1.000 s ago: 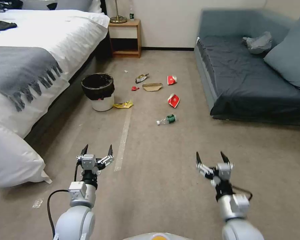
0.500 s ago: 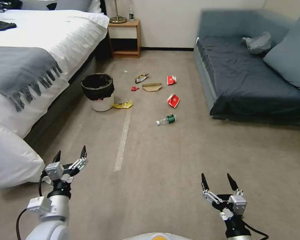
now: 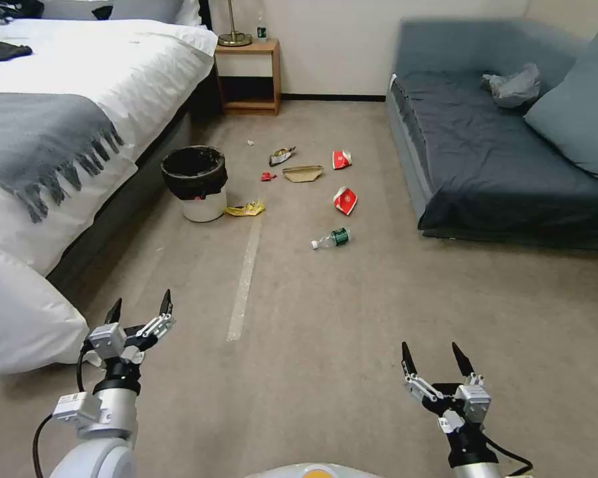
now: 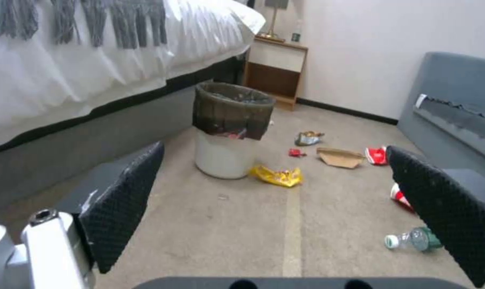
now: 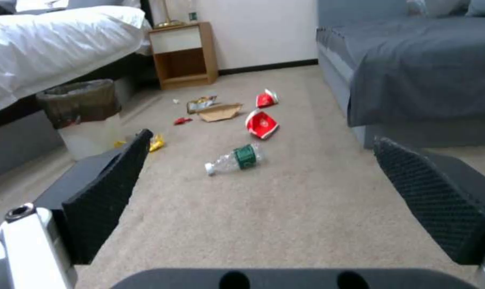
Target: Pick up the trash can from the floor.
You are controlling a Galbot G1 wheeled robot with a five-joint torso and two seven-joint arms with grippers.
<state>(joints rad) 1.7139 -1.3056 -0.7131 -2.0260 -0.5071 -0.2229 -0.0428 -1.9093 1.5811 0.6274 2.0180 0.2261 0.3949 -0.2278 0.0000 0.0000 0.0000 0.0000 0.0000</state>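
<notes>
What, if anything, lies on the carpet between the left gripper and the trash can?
Nothing visible stands in the way. The left gripper hangs open, well short of the trash can, with bare floor between them. The yellow wrapper lies beside the can, off that line. The right gripper is open too.

Beige-grey short-carpet floor (image 3: 352, 312) with pale tape strip (image 3: 245, 279). On it: small round white plastic trash can (image 3: 197, 182) with black bag liner, beside bed; yellow crumpled wrapper (image 3: 246, 209) touching it; clear plastic bottle (image 3: 331, 238); red cartons (image 3: 345, 200); brown paper piece (image 3: 303, 173).
</notes>
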